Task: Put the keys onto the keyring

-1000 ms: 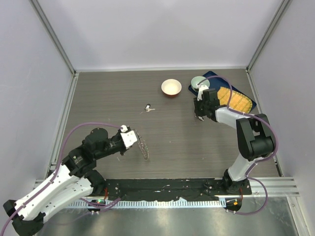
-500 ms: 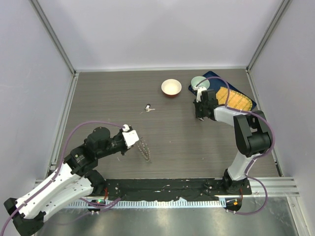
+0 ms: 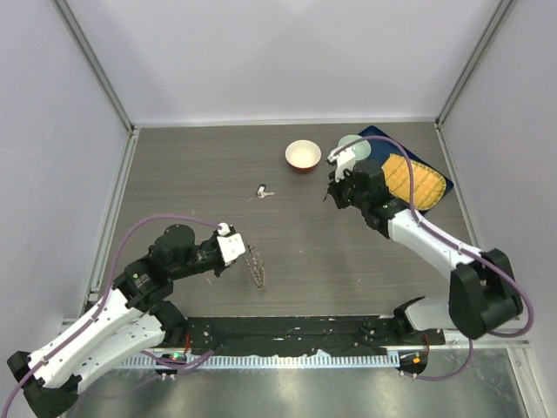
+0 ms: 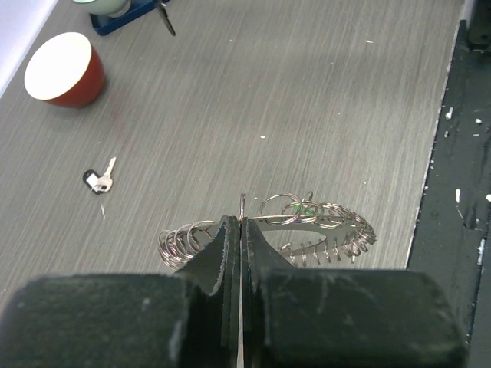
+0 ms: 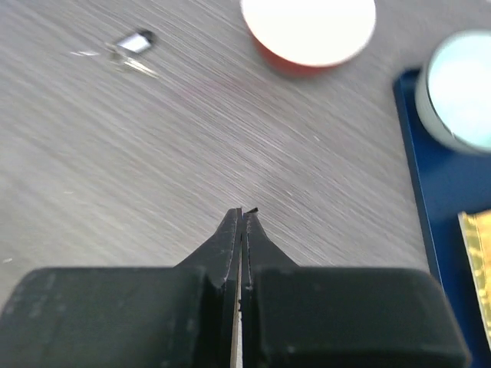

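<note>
Leftward had swung the right gripper (image 5: 242,215), fingers pressed together, toward the loose key (image 5: 136,41) at upper left; the left gripper (image 4: 241,224) clamped the keyring (image 4: 311,222). Key pickup seemingly done: the right gripper held a small key.

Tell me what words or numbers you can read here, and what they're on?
None: no word, number or sign is readable in any view.
Any stamping on the loose key or the keyring is too small to read.
The red bowl and blue tray show no writing.
</note>
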